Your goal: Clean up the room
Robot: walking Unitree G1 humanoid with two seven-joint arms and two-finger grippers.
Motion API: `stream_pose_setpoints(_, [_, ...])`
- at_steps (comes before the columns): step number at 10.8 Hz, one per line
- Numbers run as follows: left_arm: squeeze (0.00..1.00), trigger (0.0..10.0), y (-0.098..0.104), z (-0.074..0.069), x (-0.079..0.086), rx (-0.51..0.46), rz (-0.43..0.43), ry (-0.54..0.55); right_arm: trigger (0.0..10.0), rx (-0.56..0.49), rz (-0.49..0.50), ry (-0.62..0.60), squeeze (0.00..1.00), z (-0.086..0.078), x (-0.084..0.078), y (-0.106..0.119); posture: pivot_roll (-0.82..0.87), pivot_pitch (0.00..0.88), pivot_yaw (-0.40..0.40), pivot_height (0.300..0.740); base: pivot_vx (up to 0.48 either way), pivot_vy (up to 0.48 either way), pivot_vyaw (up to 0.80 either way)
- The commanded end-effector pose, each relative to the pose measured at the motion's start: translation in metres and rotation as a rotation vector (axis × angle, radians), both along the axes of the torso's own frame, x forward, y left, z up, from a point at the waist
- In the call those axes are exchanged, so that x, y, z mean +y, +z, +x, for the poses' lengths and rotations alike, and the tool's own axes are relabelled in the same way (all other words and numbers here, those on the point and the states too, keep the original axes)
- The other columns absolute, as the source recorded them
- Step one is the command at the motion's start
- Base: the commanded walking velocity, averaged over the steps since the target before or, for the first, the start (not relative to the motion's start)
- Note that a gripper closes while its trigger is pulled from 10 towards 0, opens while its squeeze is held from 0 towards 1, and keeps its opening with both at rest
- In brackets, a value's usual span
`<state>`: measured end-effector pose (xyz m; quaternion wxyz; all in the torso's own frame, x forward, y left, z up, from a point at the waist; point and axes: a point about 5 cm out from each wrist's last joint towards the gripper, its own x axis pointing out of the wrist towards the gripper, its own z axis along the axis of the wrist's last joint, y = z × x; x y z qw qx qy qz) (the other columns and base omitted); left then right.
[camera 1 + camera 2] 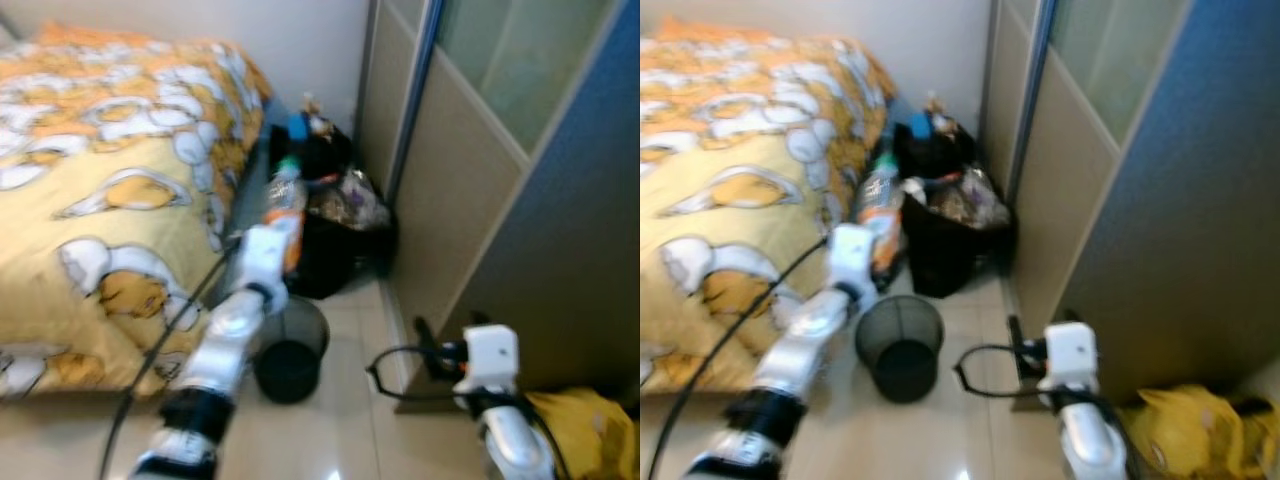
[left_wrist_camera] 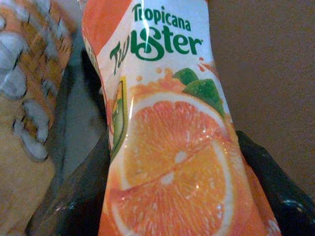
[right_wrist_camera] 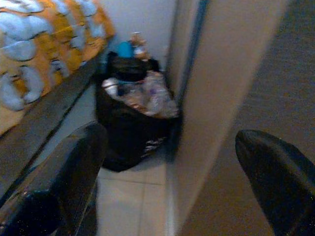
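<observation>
Over at nine o'clock lies the bed [image 1: 90, 190], its yellow and orange cover hanging down toward the tiled floor [image 1: 340, 430]. Moving toward the centre, the left gripper [image 1: 282, 205] is stretched forward with its jaws clamped on a Tropicana Twister bottle [image 2: 167, 123], the orange label filling the left wrist view between the two black fingers [image 2: 275, 187]; it seems held high like this to carry it over a bin. Just below the arm, at about six o'clock, a small black mesh wastebasket [image 1: 290, 350] stands on the tiles, open side up and ready to receive rubbish. Beyond it at twelve o'clock, a black rubbish bag [image 3: 133, 113] sits in the corner, already heaped with wrappers, and looks the likelier target. At about four o'clock the right gripper [image 3: 167, 187] hangs low beside the wardrobe panel [image 1: 470, 200], jaws wide apart and empty, and a yellow cloth [image 1: 585, 425] lies near five o'clock
</observation>
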<state>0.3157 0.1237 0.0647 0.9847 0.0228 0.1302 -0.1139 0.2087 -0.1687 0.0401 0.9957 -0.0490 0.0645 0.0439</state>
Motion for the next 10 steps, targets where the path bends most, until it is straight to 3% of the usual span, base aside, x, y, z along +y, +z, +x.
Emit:
stream_pose_setpoints(1, [0.0,10.0,0.005,0.002,-0.013,-0.027,-0.027,-0.028,10.0,0.011,-0.016,-0.029,0.0,-0.001,-0.008,-0.002,-0.08,0.0,0.016,0.732,0.48,0.0,0.0])
stream_pose_setpoints(4, [0.0,10.0,-0.002,0.001,-0.019,-0.012,-0.022,-0.041,10.0,0.018,-0.012,-0.023,0.0,-0.004,-0.005,-0.004,-0.09,0.0,0.018,0.732,0.48,0.0,0.0])
stream_pose_setpoints(5, [0.0,10.0,-0.012,-0.006,-0.019,0.013,0.024,-0.031,10.0,0.028,-0.019,0.007,0.0,-0.012,-0.005,-0.004,-0.1,0.0,0.012,0.732,0.48,0.0,0.0])
stream_pose_setpoints(6, [0.0,10.0,-0.021,-0.009,-0.02,0.041,0.048,-0.001,10.0,0.052,-0.025,0.04,0.0,-0.023,-0.007,-0.004,-0.12,0.0,-0.014,0.732,0.48,0.0,0.0])
stream_pose_setpoints(9, [0.0,10.0,-0.045,-0.008,-0.037,0.181,0.057,-0.055,10.0,0.134,-0.071,0.078,0.0,-0.064,-0.021,0.001,-0.21,0.0,-0.103,0.732,0.0,0.0,0.0])
stream_pose_setpoints(10, [0.0,10.0,-0.061,-0.016,-0.039,0.261,0.124,-0.028,10.0,0.193,-0.11,0.116,0.0,-0.098,-0.032,0.016,-0.31,0.032,-0.152,0.732,0.0,0.0,0.0])
